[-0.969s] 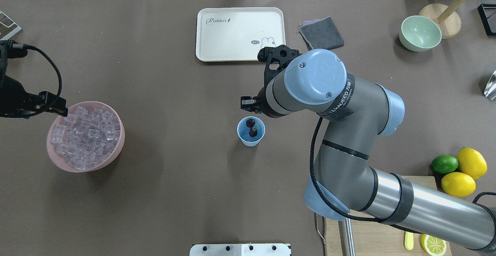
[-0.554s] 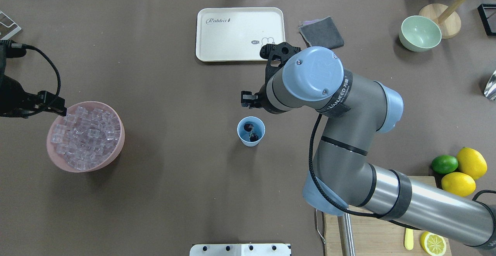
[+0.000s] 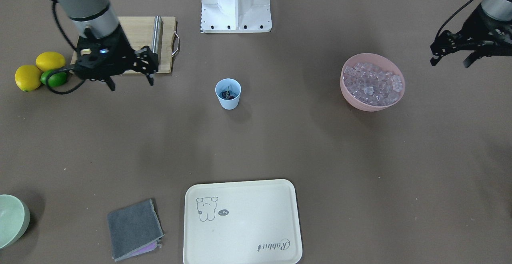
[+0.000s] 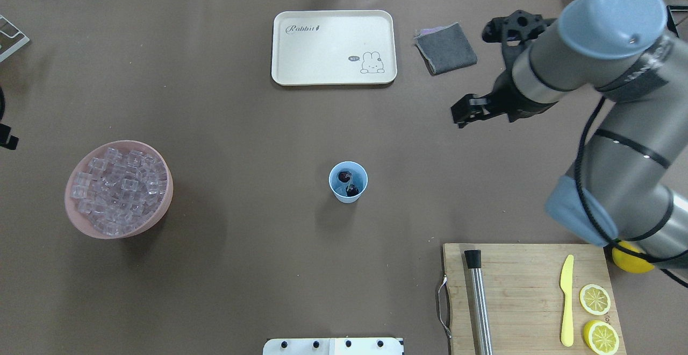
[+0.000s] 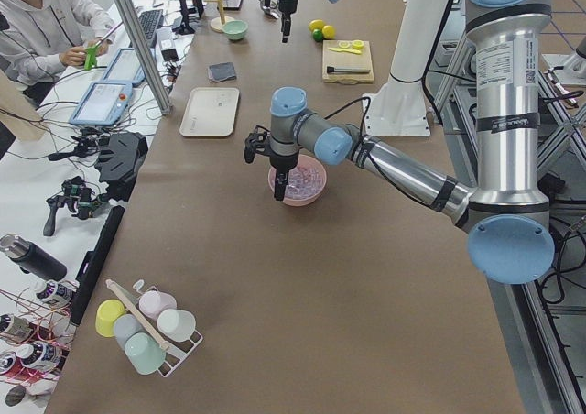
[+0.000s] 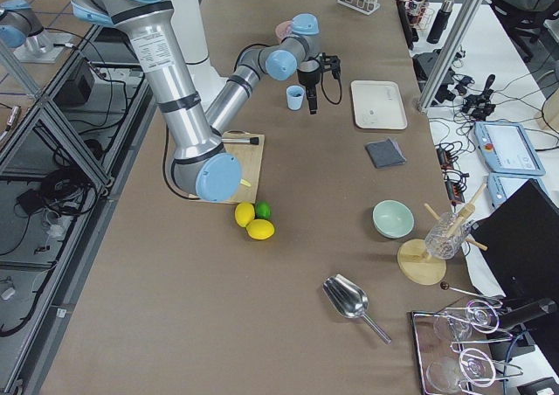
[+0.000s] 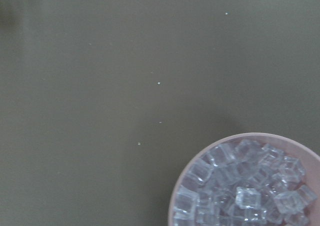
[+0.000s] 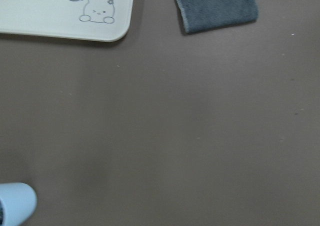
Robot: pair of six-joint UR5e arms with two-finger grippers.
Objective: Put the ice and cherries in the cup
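1. Overhead exterior view: the cherries (image 4: 352, 190) are lying inside the cup (image 4: 339, 196), which is standing upright between the two grippers and well apart from both.
2. The right gripper (image 3: 131, 84) is hanging with its jaws spread and empty, so the cherry step is judged complete. The cup is sitting well off to this gripper's left.
3. The left gripper (image 3: 450, 62) is hovering with its fingers apart, carrying nothing. The ice (image 4: 118, 191) is lying heaped in the pink bowl (image 4: 167, 204), near this gripper on its right, and both arms are drawing back.
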